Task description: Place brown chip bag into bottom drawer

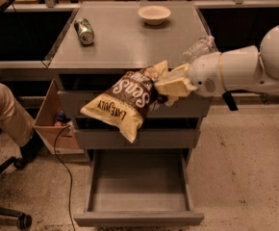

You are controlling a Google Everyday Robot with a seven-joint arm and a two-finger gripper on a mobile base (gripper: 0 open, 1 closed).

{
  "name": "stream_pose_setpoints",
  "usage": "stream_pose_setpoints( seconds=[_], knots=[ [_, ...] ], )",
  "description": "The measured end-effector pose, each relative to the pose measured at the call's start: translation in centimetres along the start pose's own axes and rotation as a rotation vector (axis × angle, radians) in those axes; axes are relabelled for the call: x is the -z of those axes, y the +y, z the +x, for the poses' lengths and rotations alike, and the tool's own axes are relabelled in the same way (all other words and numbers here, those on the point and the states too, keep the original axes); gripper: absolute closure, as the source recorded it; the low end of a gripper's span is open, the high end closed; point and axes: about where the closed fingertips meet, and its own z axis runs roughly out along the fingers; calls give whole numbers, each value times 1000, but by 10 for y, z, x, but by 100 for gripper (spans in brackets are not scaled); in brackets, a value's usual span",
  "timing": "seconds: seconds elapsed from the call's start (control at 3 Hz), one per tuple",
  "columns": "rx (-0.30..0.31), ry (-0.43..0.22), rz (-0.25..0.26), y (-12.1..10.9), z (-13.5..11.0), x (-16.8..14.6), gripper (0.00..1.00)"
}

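My gripper (171, 86) is clamped on the crimped top end of the brown chip bag (125, 102); light, limp and crinkly, it dangles before the cabinet (125, 42), above the open bottom drawer (138, 182).

Hand (172, 84) on chip bag (124, 101); arm (245, 71) cropped right.

Glossy crinkled brown chip bag (122, 102), smooth plastic pincer (164, 87) on its upper end, matt bottom drawer (138, 219)
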Motion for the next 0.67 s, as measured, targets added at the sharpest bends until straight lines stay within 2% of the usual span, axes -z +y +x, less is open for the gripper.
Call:
stream_pose_setpoints(
  seconds=[0.33,0.67],
  knots=[
    [-7,-11,-66,27,45,-26,100],
    [-51,3,-97,45,91,-53,100]
  ],
)
